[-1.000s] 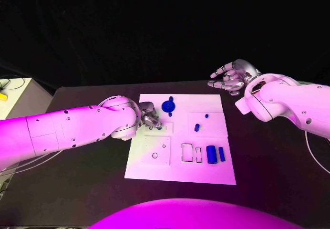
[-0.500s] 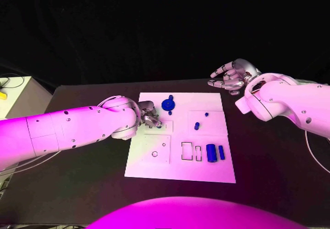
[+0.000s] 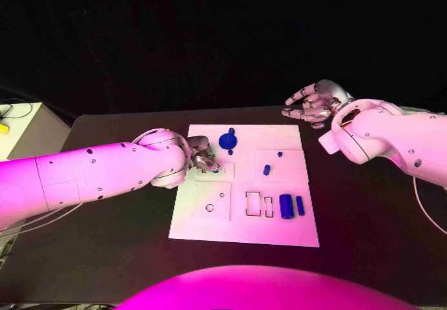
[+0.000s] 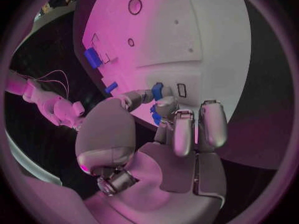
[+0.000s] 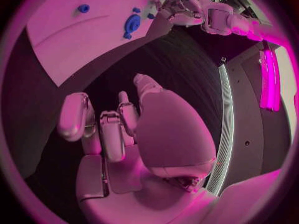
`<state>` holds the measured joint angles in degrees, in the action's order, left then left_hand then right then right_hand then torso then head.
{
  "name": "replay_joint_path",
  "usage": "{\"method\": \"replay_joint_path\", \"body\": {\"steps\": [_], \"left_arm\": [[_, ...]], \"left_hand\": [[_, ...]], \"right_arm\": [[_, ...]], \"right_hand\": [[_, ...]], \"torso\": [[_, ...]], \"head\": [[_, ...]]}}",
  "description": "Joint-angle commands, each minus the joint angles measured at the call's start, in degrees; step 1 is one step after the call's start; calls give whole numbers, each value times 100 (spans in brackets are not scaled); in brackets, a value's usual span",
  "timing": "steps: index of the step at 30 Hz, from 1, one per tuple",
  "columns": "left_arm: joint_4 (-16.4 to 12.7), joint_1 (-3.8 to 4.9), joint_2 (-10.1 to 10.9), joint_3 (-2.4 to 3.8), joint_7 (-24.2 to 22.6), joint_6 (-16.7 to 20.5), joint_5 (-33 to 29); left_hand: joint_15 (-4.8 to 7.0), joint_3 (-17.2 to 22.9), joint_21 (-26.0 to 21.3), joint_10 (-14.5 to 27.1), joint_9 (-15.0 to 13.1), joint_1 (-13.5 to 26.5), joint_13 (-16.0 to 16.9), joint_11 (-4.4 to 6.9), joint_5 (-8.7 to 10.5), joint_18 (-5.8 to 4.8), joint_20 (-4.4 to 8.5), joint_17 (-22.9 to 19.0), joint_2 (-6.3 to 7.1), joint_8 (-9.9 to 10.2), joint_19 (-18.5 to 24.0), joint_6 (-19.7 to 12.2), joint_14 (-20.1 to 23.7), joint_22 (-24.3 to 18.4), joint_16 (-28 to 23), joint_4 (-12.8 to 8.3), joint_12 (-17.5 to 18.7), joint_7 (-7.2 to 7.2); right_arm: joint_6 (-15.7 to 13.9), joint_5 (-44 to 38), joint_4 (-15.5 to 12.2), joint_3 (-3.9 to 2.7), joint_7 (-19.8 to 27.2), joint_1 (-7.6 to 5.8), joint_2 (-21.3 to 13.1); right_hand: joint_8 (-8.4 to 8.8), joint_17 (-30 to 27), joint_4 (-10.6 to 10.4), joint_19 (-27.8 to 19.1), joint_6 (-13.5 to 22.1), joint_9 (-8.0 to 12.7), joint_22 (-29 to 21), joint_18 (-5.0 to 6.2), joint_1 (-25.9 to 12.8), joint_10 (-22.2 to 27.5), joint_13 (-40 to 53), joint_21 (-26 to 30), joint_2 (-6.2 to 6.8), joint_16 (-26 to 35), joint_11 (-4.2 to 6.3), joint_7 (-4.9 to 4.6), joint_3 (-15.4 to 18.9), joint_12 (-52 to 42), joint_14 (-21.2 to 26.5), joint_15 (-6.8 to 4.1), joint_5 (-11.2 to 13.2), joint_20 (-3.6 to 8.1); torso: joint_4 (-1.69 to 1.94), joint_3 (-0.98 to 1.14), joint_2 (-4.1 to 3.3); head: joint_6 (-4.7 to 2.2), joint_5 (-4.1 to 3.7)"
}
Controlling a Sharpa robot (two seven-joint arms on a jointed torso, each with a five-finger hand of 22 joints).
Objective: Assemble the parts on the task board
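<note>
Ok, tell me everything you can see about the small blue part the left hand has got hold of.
The small blue part is a short, chunky piece, solid blue and plastic-looking. The left hand pinches it between thumb and a fingertip, just above the task board, near the board's left edge beside a small rectangular slot. Another bit of blue shows lower between the fingers; whether it is the same piece cannot be told. In the head view the hand mostly covers it. Its exact shape is hidden by the fingers.

task board point(image 3: 244, 223) mid-table, parts point(image 3: 286, 208) on it
</note>
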<state>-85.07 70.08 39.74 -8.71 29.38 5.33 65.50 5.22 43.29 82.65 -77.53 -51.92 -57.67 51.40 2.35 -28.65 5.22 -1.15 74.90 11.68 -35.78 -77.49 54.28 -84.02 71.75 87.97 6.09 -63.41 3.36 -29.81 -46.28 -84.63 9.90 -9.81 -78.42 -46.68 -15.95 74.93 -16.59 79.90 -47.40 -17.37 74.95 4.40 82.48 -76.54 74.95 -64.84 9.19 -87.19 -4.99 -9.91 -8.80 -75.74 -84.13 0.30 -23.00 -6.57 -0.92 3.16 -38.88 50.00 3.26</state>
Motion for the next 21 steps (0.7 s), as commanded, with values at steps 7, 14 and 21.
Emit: {"method": "replay_joint_path", "body": {"steps": [7, 14, 21], "left_arm": [[31, -30, -56, -19, -57, -202, -175], [54, -30, -67, -19, -63, -139, -195], [66, -30, -80, -19, -66, -88, -212]], "left_hand": [[75, 692, 13, -112, -62, 232, 55, 73, 65, -115, 37, 1135, 93, -70, -52, 179, -505, 20, 19, -820, -65, -242], [91, 439, -3, -111, -54, 294, 57, 91, 92, -115, 53, 1123, 88, -64, -54, 194, -502, 12, 15, -660, -72, -269], [101, 164, -15, -100, -28, 343, 62, 101, 108, -116, 65, 1130, 107, -42, -61, 225, -503, 9, 21, -502, -81, -285]], "right_arm": [[66, -64, -7, 0, 29, 5, -3], [77, -77, -8, 0, 22, 6, -6], [78, -77, -6, 0, 24, 8, -4]], "right_hand": [[-39, 894, 3, -29, 37, 9, 29, 77, -59, 41, 50, 34, 9, 22, 13, 11, -33, 34, -417, 20, -28, 21], [-41, 893, 3, -30, 38, 9, 28, 77, -64, 43, 48, 38, 9, 22, 13, 11, -36, 35, -417, 20, -32, 22], [-41, 893, 3, -30, 38, 9, 28, 77, -64, 43, 48, 38, 9, 22, 13, 11, -36, 35, -417, 20, -32, 22]], "torso": [[-2, 0, 3], [-1, 0, 3], [4, 0, 2]], "head": [[0, -14], [0, -21], [0, -28]]}}
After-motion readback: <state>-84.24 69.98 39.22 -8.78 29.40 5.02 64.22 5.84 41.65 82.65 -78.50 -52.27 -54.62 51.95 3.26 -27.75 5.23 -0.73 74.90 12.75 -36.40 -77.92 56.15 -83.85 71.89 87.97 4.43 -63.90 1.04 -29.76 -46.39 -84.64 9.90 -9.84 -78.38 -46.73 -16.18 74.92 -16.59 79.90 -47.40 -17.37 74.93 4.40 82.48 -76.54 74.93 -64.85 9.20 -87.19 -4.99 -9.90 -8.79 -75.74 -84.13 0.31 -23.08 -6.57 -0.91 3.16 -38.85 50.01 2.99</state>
